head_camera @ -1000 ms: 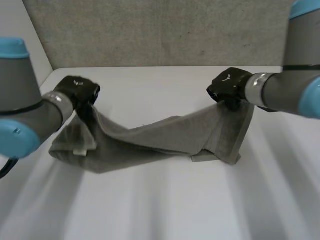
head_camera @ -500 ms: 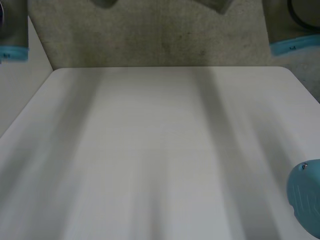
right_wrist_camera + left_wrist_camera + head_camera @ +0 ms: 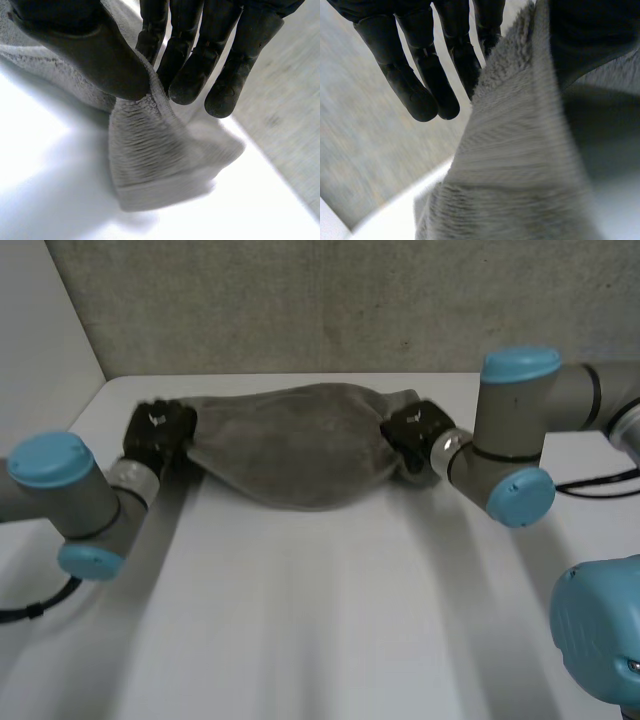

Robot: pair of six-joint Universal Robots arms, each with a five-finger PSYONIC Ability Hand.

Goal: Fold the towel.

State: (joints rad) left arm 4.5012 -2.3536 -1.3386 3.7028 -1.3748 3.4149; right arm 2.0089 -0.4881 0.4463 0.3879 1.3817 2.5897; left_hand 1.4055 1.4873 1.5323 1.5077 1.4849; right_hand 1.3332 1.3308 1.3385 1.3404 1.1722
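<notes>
Grey terry-cloth towel (image 3: 290,445) is strung out between both arms at the far side of the white tabletop (image 3: 300,620), close to the speckled grey back wall (image 3: 330,300), and it bellies downward in the middle! At one end, the left robot hand (image 3: 155,432) has it. From the left wrist view, that left robot hand (image 3: 420,75) shows long, nearly straight fingers, and the towel's fluffy edge (image 3: 520,165) runs up between them and the dark thumb (image 3: 590,35): a pinch grip, cloth clamped. Over to the other end, and the right robot hand (image 3: 408,428) is locked on as well. The right wrist view shows it clearly: the broad thumb (image 3: 95,60) presses a bunched fold of towel (image 3: 150,165) against the fingers (image 3: 185,75), with a hemmed corner hanging below the pinch, down by the white surface. Both forearms reach in from the sides, grey joints and light-blue caps angled toward the middle. Whether the sagging lower edge touches the tabletop, I cannot tell.
</notes>
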